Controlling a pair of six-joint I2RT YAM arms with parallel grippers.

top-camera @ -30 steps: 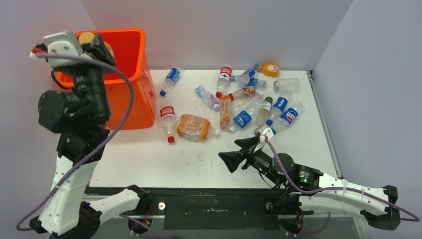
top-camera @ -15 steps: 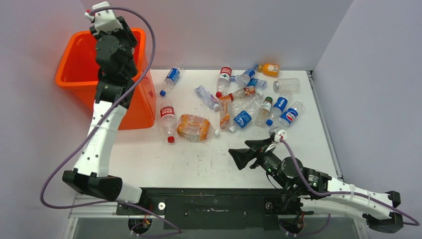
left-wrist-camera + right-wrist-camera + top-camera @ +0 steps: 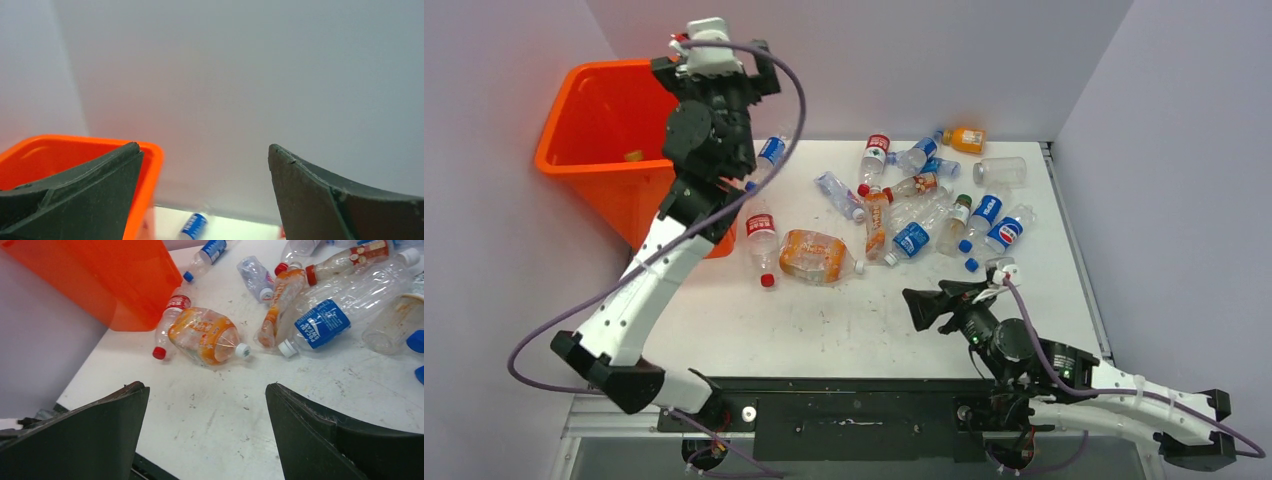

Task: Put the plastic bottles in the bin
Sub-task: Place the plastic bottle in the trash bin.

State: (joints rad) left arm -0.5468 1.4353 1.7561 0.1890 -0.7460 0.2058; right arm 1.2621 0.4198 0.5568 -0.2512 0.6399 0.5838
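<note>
White tabletop [image 3: 804, 335]: scuffed, bare along the near edge by the arm bases.
Right arm [image 3: 1024, 350]: low over the near right of the tabletop, pointing left.
Right jaws: spread wide, nothing between them.
Wide orange-labelled bottle [image 3: 816, 256]: on its side, white cap to the right, the nearest bottle to the arm bases.
Red-labelled bottle [image 3: 762, 238]: slim, red cap toward the near edge, just left of the wide one and close to the bin's near right corner.
Plastic bottles [image 3: 914, 205]: most lie heaped in the middle and far right of the tabletop, blue, red and orange labels mixed.
Bin [image 3: 594, 110]: bright orange, upright at the far left; a small yellowish thing shows inside, too small to tell.
Left arm [image 3: 649, 285]: reaches from the near left up past the bin's right side.
Left jaws: high by the bin's far right corner, facing the back wall, wide apart and holding nothing.
Blue-labelled bottle [image 3: 194, 226]: on the tabletop below them, just right of the bin.
</note>
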